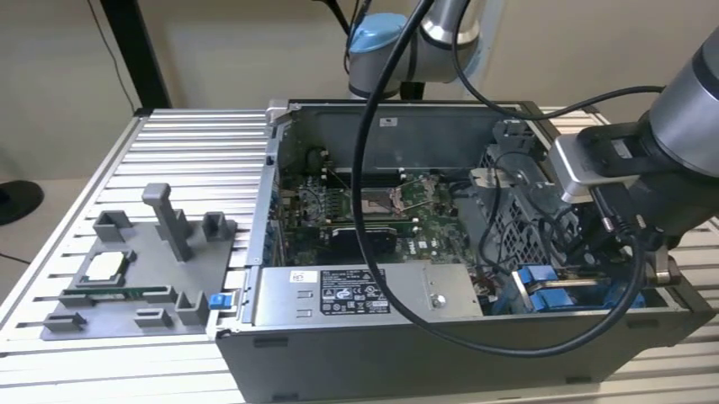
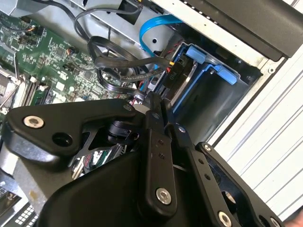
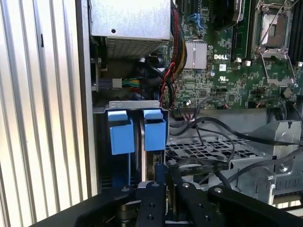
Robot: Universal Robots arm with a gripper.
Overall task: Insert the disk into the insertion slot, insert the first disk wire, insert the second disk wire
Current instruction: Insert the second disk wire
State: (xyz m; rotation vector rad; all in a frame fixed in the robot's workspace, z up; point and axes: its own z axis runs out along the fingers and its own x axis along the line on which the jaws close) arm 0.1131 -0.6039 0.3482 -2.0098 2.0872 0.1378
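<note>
The disk [image 3: 142,142] stands on edge in the insertion slot [image 2: 222,99], held by its blue carrier tabs [image 3: 120,137]. In the exterior view the blue carrier [image 1: 540,282] shows in the case's front corner on the exterior view's right, under the arm's wrist. My gripper [image 2: 160,106] reaches into that corner, its black fingers [image 2: 154,156] pressed together on the black plug [image 2: 169,73] of a flat black disk wire [image 2: 113,59]. The plug sits at the disk's end. A blue wire [image 2: 151,26] curves in beside it. My gripper [image 3: 165,187] also shows in the first wrist view, just below the blue tabs.
The open computer case [image 1: 450,370] rests on a slatted metal table [image 1: 180,135]. Inside lie the green motherboard [image 1: 359,210], a grey power-supply box [image 1: 359,295] and a perforated drive cage [image 3: 203,151] with loose black cables. A grey fixture [image 1: 135,278] holds small parts on the exterior view's left.
</note>
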